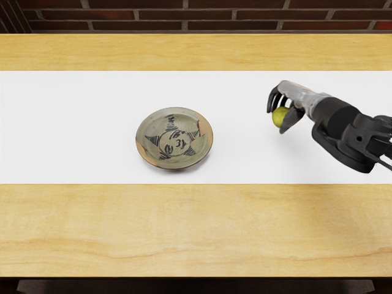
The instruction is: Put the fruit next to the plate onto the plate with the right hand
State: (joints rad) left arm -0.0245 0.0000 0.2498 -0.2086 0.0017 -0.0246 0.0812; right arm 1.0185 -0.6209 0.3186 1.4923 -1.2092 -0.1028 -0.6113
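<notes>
Head camera looks slantwise down over the table [196, 233], facing the brick wall [196, 15].

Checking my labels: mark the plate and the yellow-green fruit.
plate [149, 127], head view, bare upper-left inner wall.
yellow-green fruit [280, 116], head view, its exposed middle.

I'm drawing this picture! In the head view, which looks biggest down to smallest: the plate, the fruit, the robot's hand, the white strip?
1. white strip
2. plate
3. right hand
4. fruit, partly hidden by the hand, but clearly smallest
</notes>
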